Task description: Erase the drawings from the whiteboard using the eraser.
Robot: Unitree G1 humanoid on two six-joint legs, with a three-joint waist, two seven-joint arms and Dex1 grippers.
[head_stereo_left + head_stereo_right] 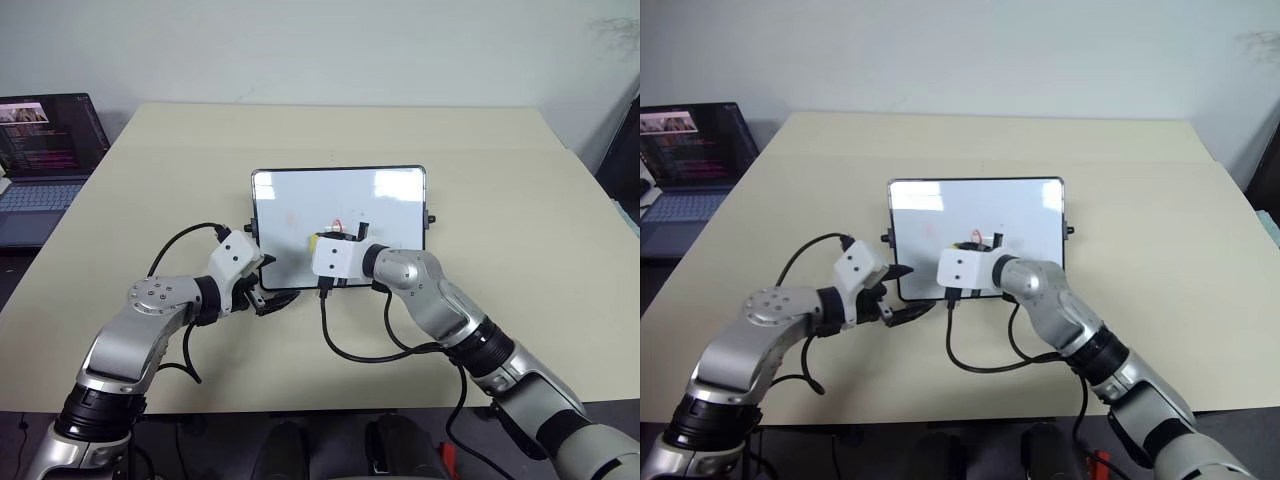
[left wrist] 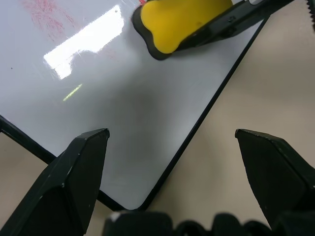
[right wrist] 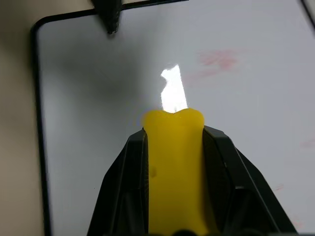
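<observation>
Beige table (image 1: 520, 300) takes up most of the room, with a dark laptop (image 1: 45, 165) glowing off on the robot's left. Middle of the table sits the whiteboard (image 1: 390, 215), glossy white, black frame. Red drawings (image 2: 47, 14) are mostly faint smudges now. Right gripper (image 3: 173, 123) is clamped tight on the yellow eraser (image 3: 173, 167), holding it over the board's near half. Left gripper (image 2: 170, 142) hangs at the board's near left corner, fingers spread wide, nothing in them.

Yellow eraser (image 3: 173, 167) — faint red drawings (image 3: 219, 59)
</observation>
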